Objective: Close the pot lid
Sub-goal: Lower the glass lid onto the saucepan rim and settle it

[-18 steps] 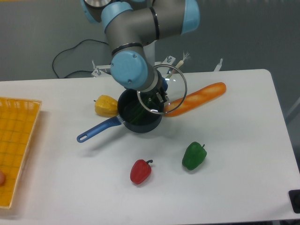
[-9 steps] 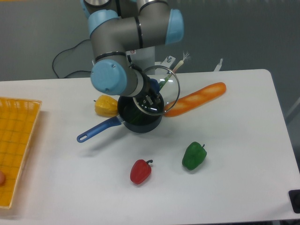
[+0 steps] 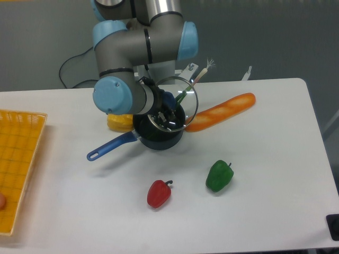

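The pot [image 3: 158,136] is a small dark navy saucepan in the middle of the white table, with its long blue handle [image 3: 109,147] pointing to the front left. The lid [image 3: 176,102] is a clear glass disc with a metal rim and a blue knob. It hangs tilted above the pot's back edge, not seated on it. My gripper [image 3: 165,107] is shut on the lid's knob, just above the pot. The fingers are mostly hidden by the wrist and the lid.
A yellow pepper [image 3: 119,122] lies just left of the pot and a baguette [image 3: 221,110] just right of it. A red pepper [image 3: 158,193] and a green pepper [image 3: 219,175] lie in front. A yellow basket [image 3: 17,153] stands at the left edge.
The arm has swung left and the lid has moved left and down with it, staying over the pot. The pot has not moved.
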Robot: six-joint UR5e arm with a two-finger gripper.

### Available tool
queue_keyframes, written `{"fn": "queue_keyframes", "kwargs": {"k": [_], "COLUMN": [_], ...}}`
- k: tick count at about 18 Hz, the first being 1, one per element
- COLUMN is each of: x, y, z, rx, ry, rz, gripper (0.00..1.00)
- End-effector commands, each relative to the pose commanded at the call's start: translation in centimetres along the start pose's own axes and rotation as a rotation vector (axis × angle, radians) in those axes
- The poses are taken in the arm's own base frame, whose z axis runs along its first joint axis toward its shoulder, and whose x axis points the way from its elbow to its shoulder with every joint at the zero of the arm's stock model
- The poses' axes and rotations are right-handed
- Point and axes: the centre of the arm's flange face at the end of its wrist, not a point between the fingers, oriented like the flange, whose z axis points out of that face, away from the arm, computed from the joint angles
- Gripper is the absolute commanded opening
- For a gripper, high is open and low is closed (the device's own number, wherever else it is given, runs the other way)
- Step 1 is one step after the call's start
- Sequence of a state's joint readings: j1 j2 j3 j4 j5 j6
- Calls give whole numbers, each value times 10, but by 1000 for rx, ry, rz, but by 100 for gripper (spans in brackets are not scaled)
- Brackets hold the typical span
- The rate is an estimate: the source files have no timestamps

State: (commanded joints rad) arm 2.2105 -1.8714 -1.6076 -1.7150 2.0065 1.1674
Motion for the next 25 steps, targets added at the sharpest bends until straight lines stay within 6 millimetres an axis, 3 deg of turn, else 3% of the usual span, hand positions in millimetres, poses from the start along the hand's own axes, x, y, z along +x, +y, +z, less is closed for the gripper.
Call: {"fn": "queue_keyframes", "kwargs": {"k": [14,25], "x": [12,14], "y": [-22,-26], "z": [-2,6], "rx": [-19,-25], "ry": [-16,-4], "rz": [32,34], "gripper": [40,41]}}
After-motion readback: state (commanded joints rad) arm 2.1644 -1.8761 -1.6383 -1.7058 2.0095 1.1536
